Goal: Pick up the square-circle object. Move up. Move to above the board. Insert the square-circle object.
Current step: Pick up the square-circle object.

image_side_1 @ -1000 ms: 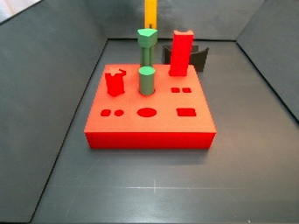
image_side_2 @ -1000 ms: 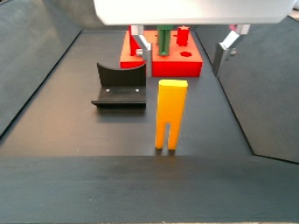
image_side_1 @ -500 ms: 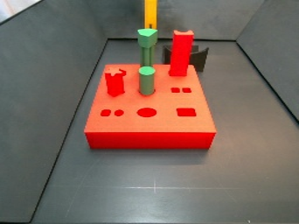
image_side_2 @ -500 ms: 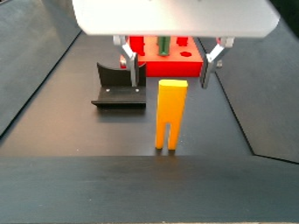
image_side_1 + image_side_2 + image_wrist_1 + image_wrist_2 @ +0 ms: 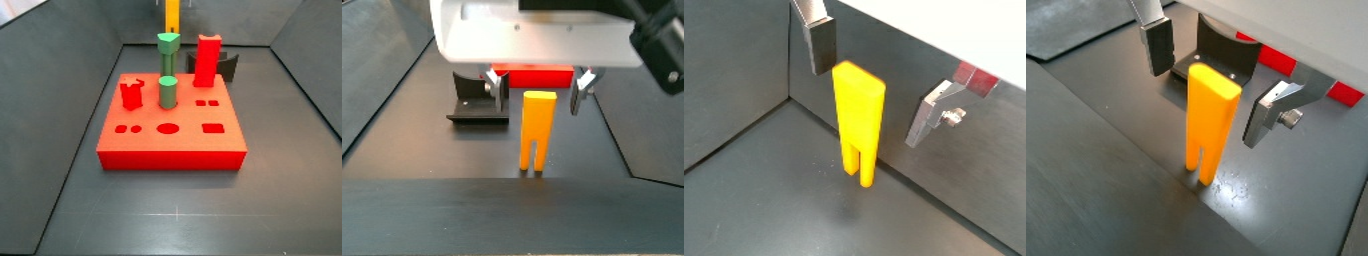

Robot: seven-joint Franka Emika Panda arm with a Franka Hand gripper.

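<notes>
Upright, the orange-yellow two-pronged square-circle object (image 5: 537,131) stands between the gripper (image 5: 539,91) fingers.

In a side view we see only a strip of the board (image 5: 540,76) under the gripper (image 5: 539,92), whose pale body covers the rest along with every peg, and the fixture (image 5: 477,103) is partly covered too. From the far side, the square-circle object (image 5: 171,17) is cut off by the top edge and hidden below by a green peg (image 5: 168,49), so its prongs and all but the fingertips of the gripper are out of sight. In both wrist views the fingers (image 5: 819,42) (image 5: 1157,45) run off the upper edge.
</notes>
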